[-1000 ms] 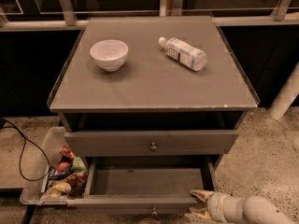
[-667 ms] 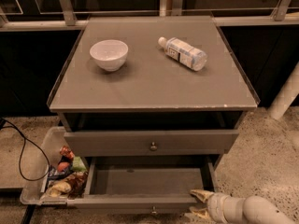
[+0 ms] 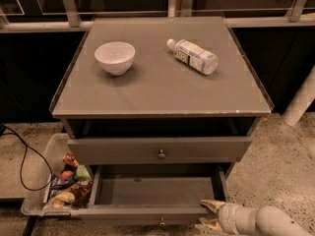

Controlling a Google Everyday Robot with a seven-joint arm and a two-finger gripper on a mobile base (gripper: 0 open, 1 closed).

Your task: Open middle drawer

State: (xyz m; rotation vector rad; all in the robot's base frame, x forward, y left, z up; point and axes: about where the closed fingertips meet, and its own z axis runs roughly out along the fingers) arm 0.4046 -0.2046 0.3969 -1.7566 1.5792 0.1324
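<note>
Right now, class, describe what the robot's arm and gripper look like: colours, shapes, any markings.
The gripper, at the open middle drawer's front right corner, is pale yellow and pointed. The arm behind it is a creamy-white rounded tube; no markings or cables show.

The grey middle drawer (image 3: 152, 193), with a round brass knob (image 3: 161, 221) on its flat front, stands pulled far out, the gripper (image 3: 210, 215) at its front right corner.

My smooth cream plastic gripper (image 3: 210, 214), lower right, beside the matt grey wooden middle drawer (image 3: 152, 191) with brass knob (image 3: 161, 221).
</note>
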